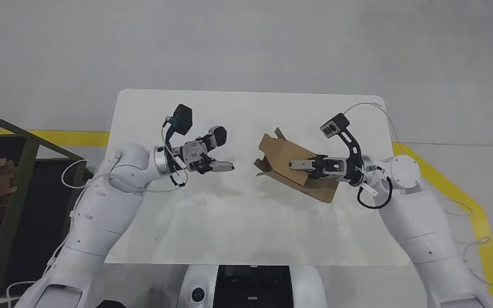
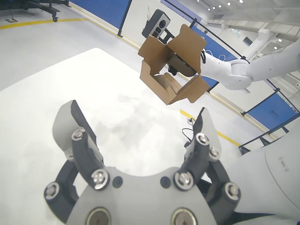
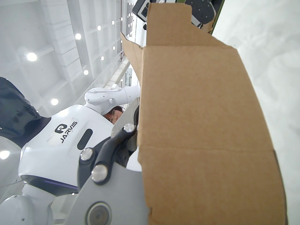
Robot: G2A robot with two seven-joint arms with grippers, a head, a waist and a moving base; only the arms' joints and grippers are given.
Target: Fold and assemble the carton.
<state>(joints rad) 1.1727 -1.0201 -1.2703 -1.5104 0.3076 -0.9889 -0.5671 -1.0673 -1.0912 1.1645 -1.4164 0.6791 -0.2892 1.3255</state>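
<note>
A brown carton (image 1: 286,164) is held above the right half of the table with its flaps open toward the left arm. My right gripper (image 1: 304,164) is shut on one of its walls. In the right wrist view that wall of the carton (image 3: 199,118) covers the fingertips, and one finger (image 3: 117,139) runs along its edge. My left gripper (image 1: 221,165) hangs open a short way left of the carton with nothing in it. Seen past the left gripper (image 2: 140,120), the carton (image 2: 161,61) shows an open inside, with the right gripper's dark fingers (image 2: 180,66) reaching into it.
The white table (image 1: 231,223) has bare surface under and in front of both arms. A dark green-framed rack (image 1: 19,177) stands beyond the table's left edge. Yellow floor tape (image 1: 69,138) runs behind it.
</note>
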